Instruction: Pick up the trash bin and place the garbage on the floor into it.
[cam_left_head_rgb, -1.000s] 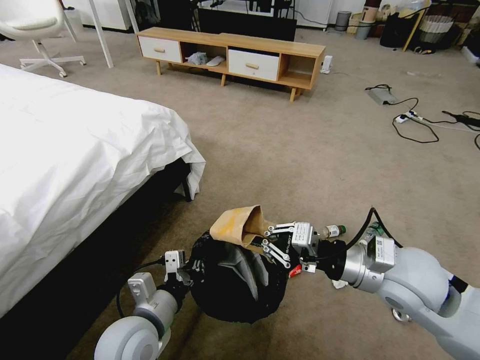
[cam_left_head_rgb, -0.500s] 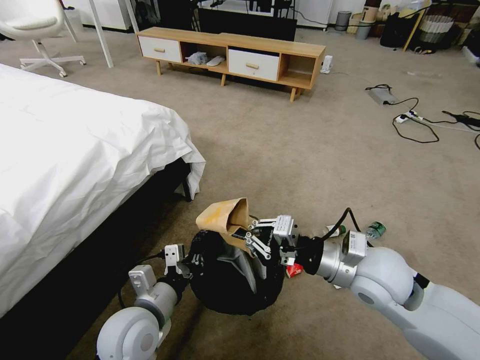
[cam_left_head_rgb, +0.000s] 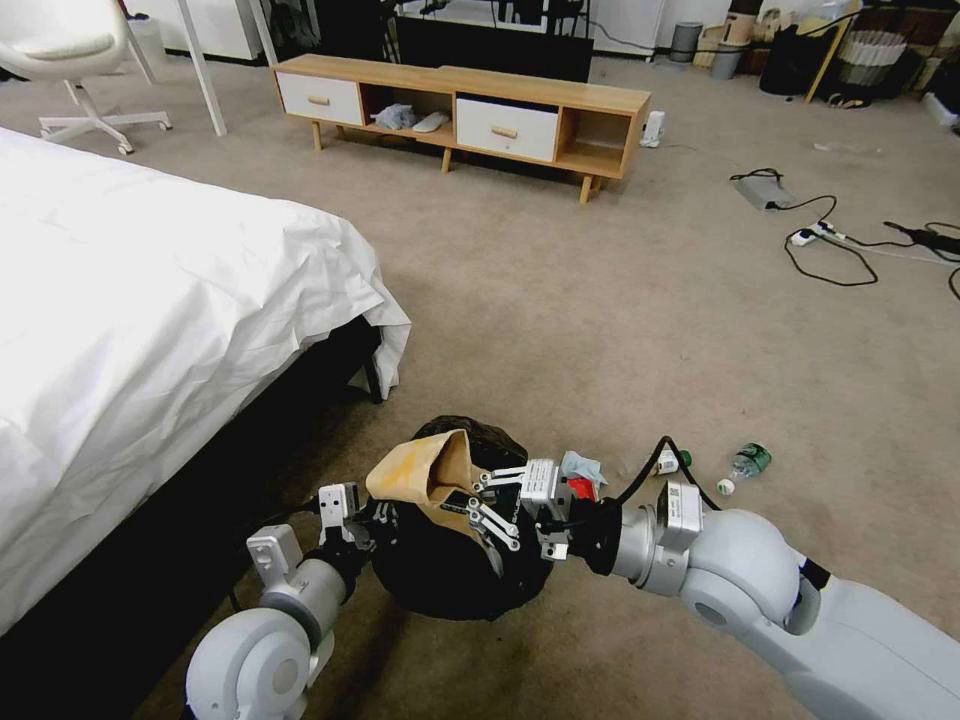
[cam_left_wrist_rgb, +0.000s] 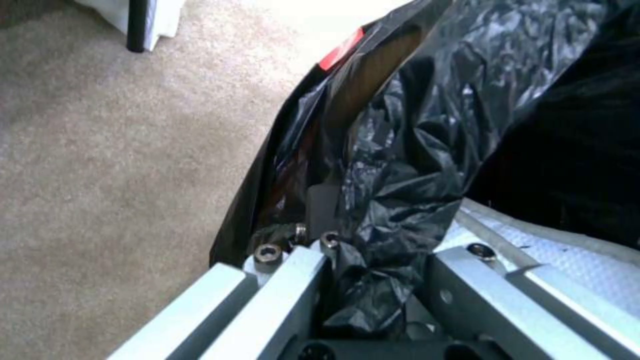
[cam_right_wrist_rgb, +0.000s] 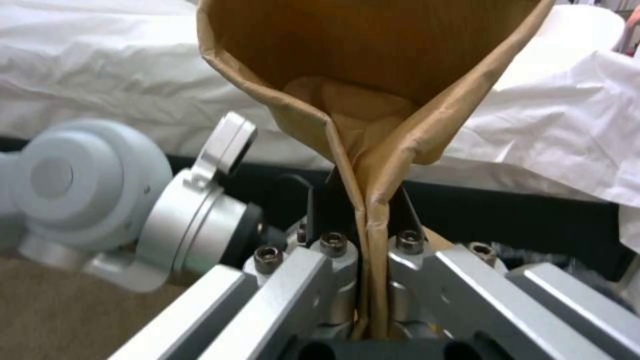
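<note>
The trash bin (cam_left_head_rgb: 450, 590), lined with a crinkled black bag, hangs just above the floor (cam_left_head_rgb: 600, 320) at the foot of the bed. My left gripper (cam_left_head_rgb: 375, 518) is shut on its left rim; the left wrist view shows the black bag (cam_left_wrist_rgb: 427, 150) pinched in that gripper (cam_left_wrist_rgb: 363, 260). My right gripper (cam_left_head_rgb: 462, 505) is shut on a brown paper bag (cam_left_head_rgb: 420, 468) held over the bin's top. The right wrist view shows this gripper (cam_right_wrist_rgb: 367, 240) clamping the paper bag (cam_right_wrist_rgb: 373, 75) at its crease. A red wrapper (cam_left_head_rgb: 582, 488), bluish tissue (cam_left_head_rgb: 580, 465) and two bottles (cam_left_head_rgb: 672, 461) (cam_left_head_rgb: 749, 460) lie on the carpet.
The white-sheeted bed (cam_left_head_rgb: 150, 330) fills the left side, with a dark gap beneath it. A wooden cabinet (cam_left_head_rgb: 460, 105) stands at the back, a white chair (cam_left_head_rgb: 70, 60) at back left. Black cables and a power strip (cam_left_head_rgb: 830, 240) lie at right. Open carpet spreads between.
My right arm has swung left and down, carrying the paper bag over the bin. The tissue behind the red wrapper has come into sight. The bin shifted slightly left.
</note>
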